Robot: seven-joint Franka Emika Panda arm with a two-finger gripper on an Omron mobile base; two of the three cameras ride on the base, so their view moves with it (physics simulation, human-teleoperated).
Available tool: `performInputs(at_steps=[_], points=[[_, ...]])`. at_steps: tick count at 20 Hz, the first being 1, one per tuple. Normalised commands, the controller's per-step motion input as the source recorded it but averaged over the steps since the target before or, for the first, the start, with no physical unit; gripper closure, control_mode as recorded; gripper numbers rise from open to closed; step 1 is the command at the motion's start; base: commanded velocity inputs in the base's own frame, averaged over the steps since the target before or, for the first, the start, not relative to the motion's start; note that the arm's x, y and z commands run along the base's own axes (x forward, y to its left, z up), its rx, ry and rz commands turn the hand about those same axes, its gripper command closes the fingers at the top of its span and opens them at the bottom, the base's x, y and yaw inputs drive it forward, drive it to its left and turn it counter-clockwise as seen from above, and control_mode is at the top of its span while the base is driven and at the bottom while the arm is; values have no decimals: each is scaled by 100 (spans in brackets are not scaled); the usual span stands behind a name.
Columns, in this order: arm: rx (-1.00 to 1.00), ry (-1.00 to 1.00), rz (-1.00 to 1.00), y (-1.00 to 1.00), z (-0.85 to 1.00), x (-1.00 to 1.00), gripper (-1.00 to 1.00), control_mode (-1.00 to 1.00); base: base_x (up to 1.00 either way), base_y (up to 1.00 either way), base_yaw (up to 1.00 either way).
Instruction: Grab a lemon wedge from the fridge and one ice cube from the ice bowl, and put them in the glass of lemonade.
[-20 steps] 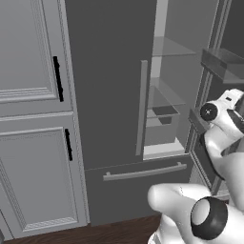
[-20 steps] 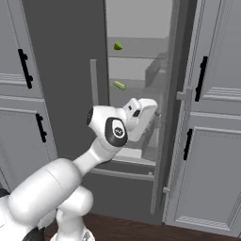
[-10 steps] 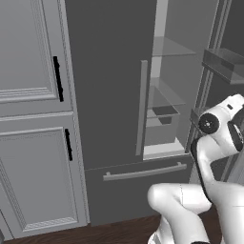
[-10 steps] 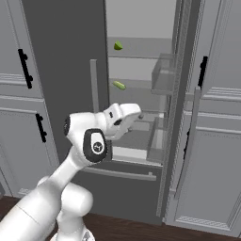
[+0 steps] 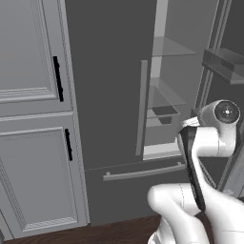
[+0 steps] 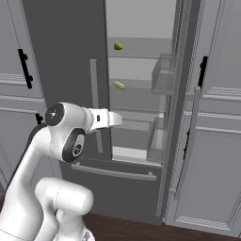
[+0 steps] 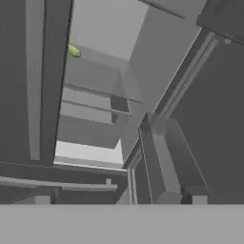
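- Nearest, the tool (image 7: 120, 199) hangs spread wide and empty, aimed into the open side of the fridge (image 6: 61, 52), short of the shelves.
- Beyond it, the lemon wedge (image 6: 119, 85) lies on a middle shelf, untouched; a second green piece (image 6: 118, 46) sits one shelf higher.
- Judging by this, only the door is opened: wedge, ice cube and both drops into the lemonade remain.

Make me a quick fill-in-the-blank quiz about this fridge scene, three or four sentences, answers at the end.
1. The fridge's right door stands ____.
2. Inside, ____ small yellow-green pieces lie on the shelves.
3. The cabinet beside the fridge has short handles coloured ____.
4. The pincer holds ____.

Missing words: open; two; black; nothing
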Motion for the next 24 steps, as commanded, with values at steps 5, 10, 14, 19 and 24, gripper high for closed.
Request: performInputs(at_steps=[5, 10, 14, 19, 24], points=[[77, -3, 31, 89, 0, 1, -100, -100, 0, 0, 0], [35, 0, 12, 63, 47, -18, -100, -100, 0, 0, 0], [-8, 2, -4, 15, 39, -45, -100, -100, 0, 0, 0], [-14, 7, -14, 13, 39, 12, -100, -100, 0, 0, 0], [-8, 4, -16, 11, 19, 89, -100, -100, 0, 0, 0]])
